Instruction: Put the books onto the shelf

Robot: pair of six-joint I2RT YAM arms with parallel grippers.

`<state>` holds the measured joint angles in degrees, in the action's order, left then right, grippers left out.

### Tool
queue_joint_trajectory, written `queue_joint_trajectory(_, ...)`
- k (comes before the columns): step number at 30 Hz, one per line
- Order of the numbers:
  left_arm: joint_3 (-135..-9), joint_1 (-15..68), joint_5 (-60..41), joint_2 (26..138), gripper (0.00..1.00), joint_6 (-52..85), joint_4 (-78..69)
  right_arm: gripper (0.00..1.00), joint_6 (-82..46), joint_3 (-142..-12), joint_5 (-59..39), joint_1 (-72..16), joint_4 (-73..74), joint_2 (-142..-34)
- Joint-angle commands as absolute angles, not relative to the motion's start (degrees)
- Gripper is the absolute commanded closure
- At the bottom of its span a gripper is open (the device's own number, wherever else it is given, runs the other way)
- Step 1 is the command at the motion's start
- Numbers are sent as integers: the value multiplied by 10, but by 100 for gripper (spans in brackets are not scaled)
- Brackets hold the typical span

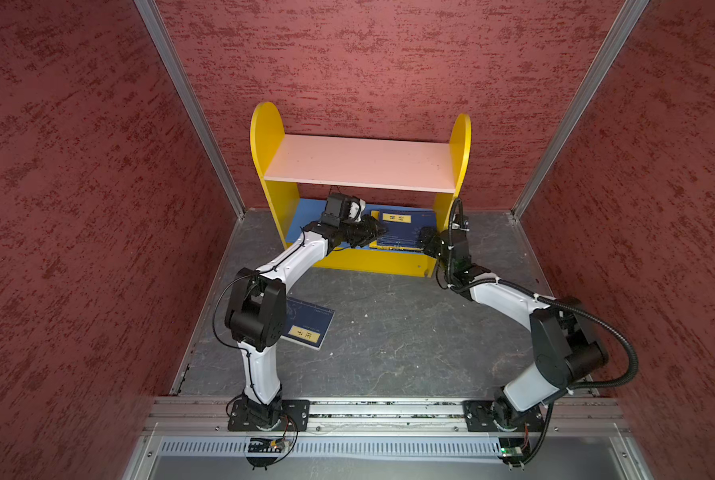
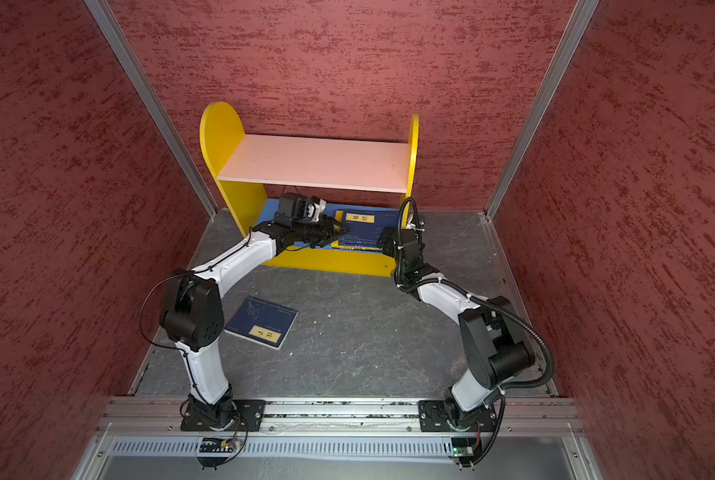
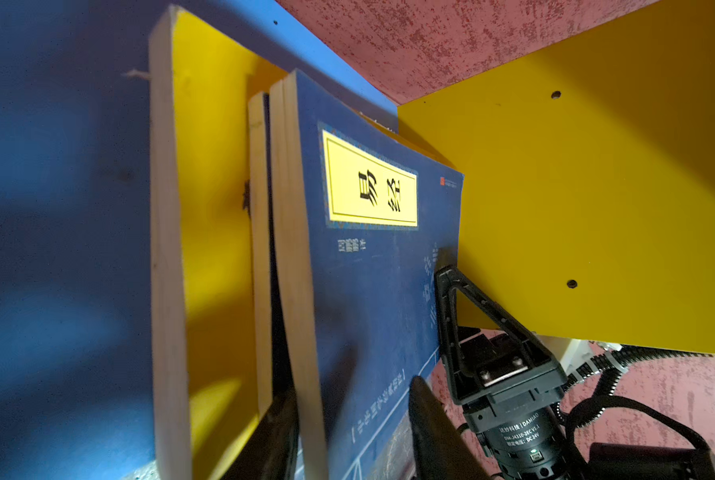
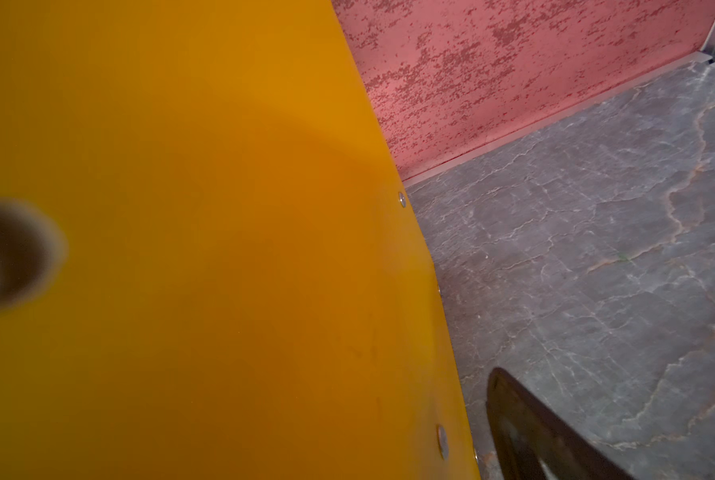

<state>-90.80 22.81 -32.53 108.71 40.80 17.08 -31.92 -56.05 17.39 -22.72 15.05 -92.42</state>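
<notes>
The shelf (image 1: 360,162) (image 2: 314,162) stands at the back wall. A stack of books lies on its blue lower board (image 3: 56,208), with a navy book with a yellow label (image 1: 401,226) (image 2: 357,228) (image 3: 372,291) on top and a yellow book (image 3: 214,208) lower down. My left gripper (image 1: 374,232) (image 2: 326,235) (image 3: 349,390) is open, its jaws parted around the top navy book's near edge. My right gripper (image 1: 426,241) (image 2: 384,241) is open astride the shelf's right side panel (image 4: 181,208). One of its fingers (image 3: 455,299) rests at the navy cover and the other finger (image 4: 526,428) stays outside. Another navy book (image 1: 308,322) (image 2: 262,322) lies on the table.
The loose navy book is partly under my left arm's elbow (image 1: 256,311). The pink upper board overhangs both grippers. Red walls close in the grey table (image 1: 389,332) on three sides, and a metal rail (image 1: 389,409) runs along its front.
</notes>
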Motion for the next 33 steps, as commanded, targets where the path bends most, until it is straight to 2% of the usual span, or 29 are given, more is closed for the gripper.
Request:
queue_joint_trajectory(1, -907, 229, -291, 1064, 56, 384, 196, 3, -310, -548, 191, -229, 118, -933)
queue_joint_trajectory(12, -893, 234, -281, 1051, 58, 378, 194, 3, -314, -558, 182, -229, 113, -935)
queue_joint_trajectory(21, -842, 227, -208, 998, 55, 382, 178, 2, -299, -571, 140, -229, 98, -895)
queue_joint_trajectory(26, -790, 222, -202, 950, 39, 369, 136, 1, -266, -590, 89, -231, 86, -864)
queue_joint_trajectory(33, -725, 218, -217, 892, 31, 348, 93, 1, -242, -604, 39, -238, 57, -812)
